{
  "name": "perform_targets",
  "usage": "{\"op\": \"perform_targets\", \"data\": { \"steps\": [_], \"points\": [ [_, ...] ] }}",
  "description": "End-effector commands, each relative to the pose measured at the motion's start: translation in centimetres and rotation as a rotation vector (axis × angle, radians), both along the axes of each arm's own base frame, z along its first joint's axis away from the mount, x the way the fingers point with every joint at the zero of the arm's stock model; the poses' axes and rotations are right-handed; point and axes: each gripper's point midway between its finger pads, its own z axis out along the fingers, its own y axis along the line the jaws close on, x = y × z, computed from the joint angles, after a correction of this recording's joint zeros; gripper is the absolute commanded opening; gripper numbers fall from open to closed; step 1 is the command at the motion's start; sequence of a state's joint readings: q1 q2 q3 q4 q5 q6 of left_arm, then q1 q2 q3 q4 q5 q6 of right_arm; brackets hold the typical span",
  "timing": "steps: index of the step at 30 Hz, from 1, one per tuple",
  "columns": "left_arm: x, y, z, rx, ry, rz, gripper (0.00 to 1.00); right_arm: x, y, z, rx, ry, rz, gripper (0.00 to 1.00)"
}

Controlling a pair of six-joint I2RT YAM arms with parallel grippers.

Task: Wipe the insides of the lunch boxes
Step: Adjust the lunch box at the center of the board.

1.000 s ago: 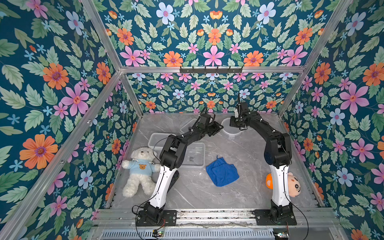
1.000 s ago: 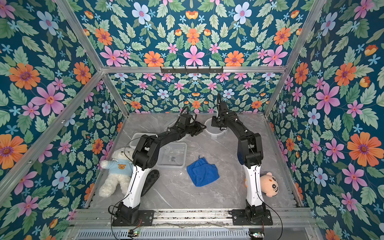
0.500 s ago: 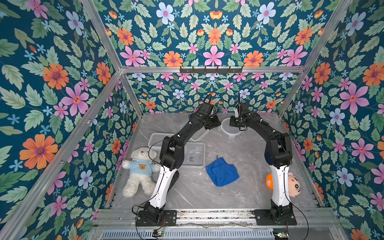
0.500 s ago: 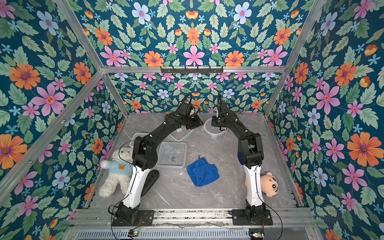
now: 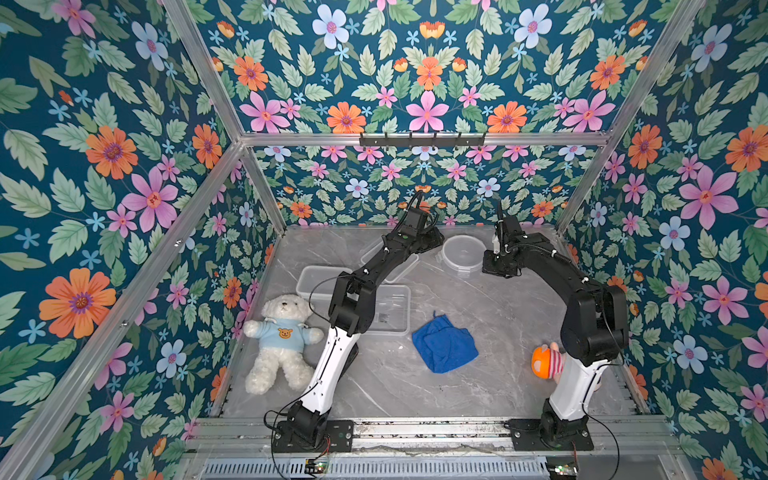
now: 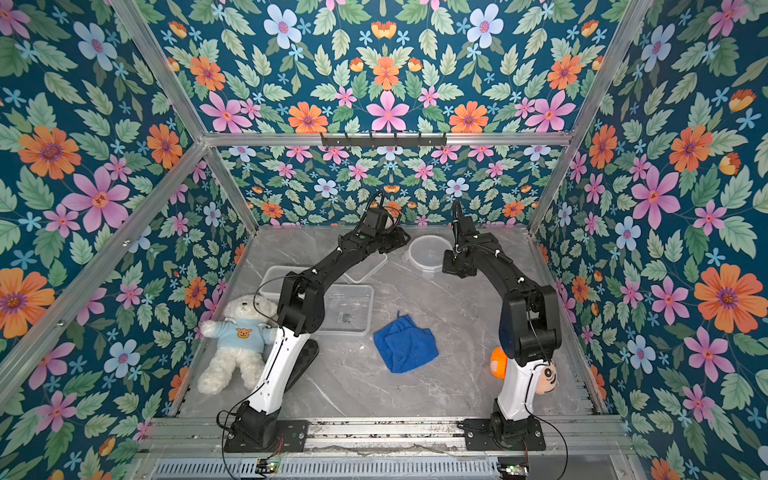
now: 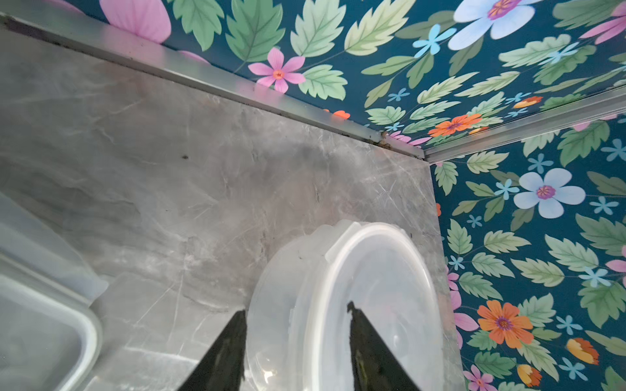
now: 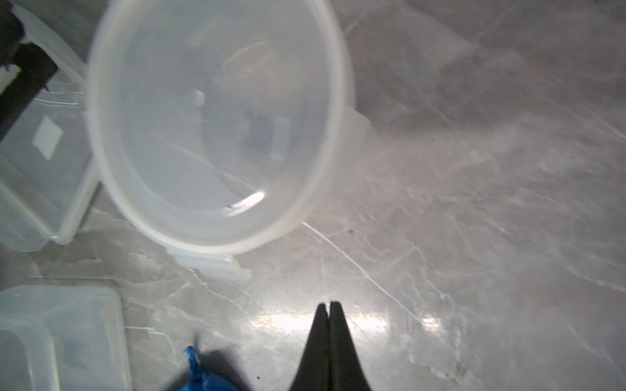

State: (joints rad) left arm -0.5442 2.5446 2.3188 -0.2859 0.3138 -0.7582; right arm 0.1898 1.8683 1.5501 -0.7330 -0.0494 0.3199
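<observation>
The round lunch box (image 5: 462,252) (image 7: 372,298) stands near the back wall. My left gripper (image 7: 295,307) (image 5: 435,243) is open and hovers above its left edge. The right gripper (image 8: 328,303) (image 5: 500,268) is shut on nothing and hovers over bare table beside the round box (image 8: 216,125). A large clear lunch box (image 5: 392,309) and a smaller one (image 5: 313,282) sit left of centre, partly behind the left arm. The blue cloth (image 5: 444,343) (image 8: 200,374) lies crumpled mid-table.
A flat clear lid (image 5: 401,266) lies under the left forearm. A white teddy bear (image 5: 280,336) sits at the left wall, and an orange-capped doll (image 5: 546,360) behind the right arm's base. Floral walls close in the back and sides.
The left gripper has swung toward the back wall to the round box and its jaws have widened. The right gripper has drawn off the round box toward the right.
</observation>
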Motion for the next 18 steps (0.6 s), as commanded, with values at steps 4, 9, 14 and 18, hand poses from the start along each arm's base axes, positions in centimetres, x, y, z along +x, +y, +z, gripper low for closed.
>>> {"op": "perform_targets", "data": {
  "steps": [4,9,14,18],
  "points": [
    [-0.1,-1.7,1.1,-0.087,-0.028,-0.022,0.52,1.0,0.1,-2.2,0.021,0.06,-0.018,0.0],
    [-3.8,-1.5,0.3,-0.076,0.009,-0.043,0.51,3.9,-1.0,-4.2,0.01,0.098,-0.05,0.0],
    [-7.3,-2.3,-0.2,-0.105,0.053,-0.079,0.5,6.5,-2.0,-4.7,0.029,0.088,-0.066,0.0],
    [-10.3,-4.4,0.5,-0.102,0.053,-0.127,0.5,8.3,-1.6,-4.6,0.047,0.07,-0.034,0.0]
  ]
}}
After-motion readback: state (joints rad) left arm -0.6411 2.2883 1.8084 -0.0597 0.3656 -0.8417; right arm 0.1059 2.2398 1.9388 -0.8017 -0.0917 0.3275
